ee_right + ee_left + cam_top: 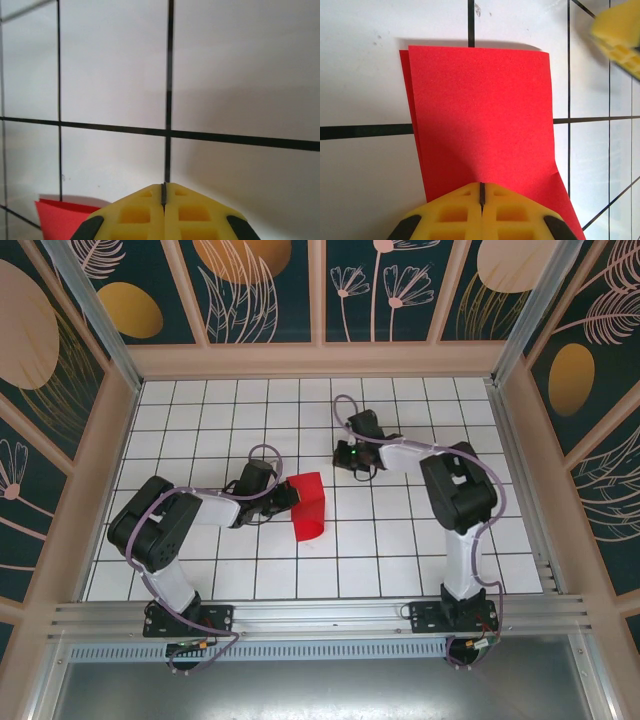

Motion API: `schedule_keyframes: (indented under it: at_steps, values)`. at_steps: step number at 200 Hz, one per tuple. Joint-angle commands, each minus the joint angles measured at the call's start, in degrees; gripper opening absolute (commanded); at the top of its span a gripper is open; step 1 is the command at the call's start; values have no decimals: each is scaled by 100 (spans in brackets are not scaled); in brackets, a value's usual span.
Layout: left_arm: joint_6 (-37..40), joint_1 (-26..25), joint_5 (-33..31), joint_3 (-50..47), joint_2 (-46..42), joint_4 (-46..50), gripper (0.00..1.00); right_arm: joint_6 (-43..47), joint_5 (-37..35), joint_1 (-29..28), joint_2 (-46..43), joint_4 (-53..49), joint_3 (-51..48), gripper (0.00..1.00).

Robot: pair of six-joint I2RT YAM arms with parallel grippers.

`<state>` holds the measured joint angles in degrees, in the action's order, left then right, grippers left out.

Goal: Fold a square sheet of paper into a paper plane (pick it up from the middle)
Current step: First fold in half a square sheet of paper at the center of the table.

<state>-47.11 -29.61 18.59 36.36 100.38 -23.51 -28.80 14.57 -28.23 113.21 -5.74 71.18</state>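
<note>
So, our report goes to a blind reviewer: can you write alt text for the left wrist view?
A folded bright red sheet of paper sits mid-frame over a white table with black grid lines, a second layer peeking out along its left edge. The yellow left end effector, shut, meets the paper's near edge at the bottom of the frame.

Tabletop (pixel 200 570): white, black grid lines. Wall panels (pixel 265 290): dark teal, gold-and-pink botanical print, pale frames, possibly wood. Rail (pixel 320 615): aluminium, near edge. Light: even.
</note>
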Motion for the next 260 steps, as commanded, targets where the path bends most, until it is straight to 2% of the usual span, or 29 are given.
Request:
schedule_keyframes:
  at_steps: [1,22,56,81,163,260]
  values:
    - [262,70,-864,-403,437,1395,0,-6,267,-252,-847,19,-390,0]
    - [306,69,-890,-368,445,1393,0,-240,822,-591,-1061,249,-840,0]
    - [343,73,-936,-358,483,1362,0,-530,895,-1118,-1064,269,-1164,0]
    - [343,69,-971,-357,520,1315,0,-697,919,-1276,-1019,433,-1386,0]
    - [280,69,-883,-388,611,1173,0,-476,759,-1385,-540,216,-1253,0]
    - [200,69,-1109,-393,568,1252,0,14,567,-1362,-750,-135,-1783,0]
